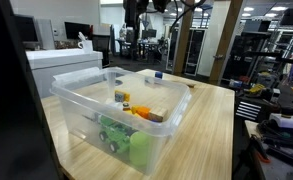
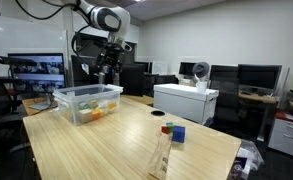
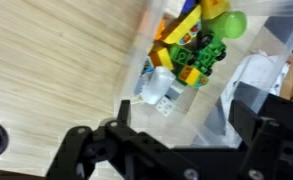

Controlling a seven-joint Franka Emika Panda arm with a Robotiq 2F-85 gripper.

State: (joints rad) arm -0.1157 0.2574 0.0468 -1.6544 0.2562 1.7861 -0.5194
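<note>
A clear plastic bin [image 1: 164, 128] [image 2: 74, 108] stands on a wooden table and holds several toys. Among them are yellow and green building blocks [image 3: 191, 50], a green cylinder [image 3: 231, 22] and a pale blue and white piece [image 3: 156, 88]. In the exterior views I also make out an orange piece [image 1: 138, 112] and a green toy [image 1: 119, 135] inside. My gripper [image 3: 186, 110] hangs well above the bin, over its edge, with its jaws open and nothing between them. It also shows high over the bin in an exterior view [image 2: 107, 68].
A small blue block [image 1: 158, 73] [image 2: 178, 132] lies on the wooden table [image 2: 106, 145] away from the bin, with a wooden piece [image 2: 161, 160] near the table's edge. A white box [image 2: 186, 100] stands beside the table. Desks, monitors and shelves surround it.
</note>
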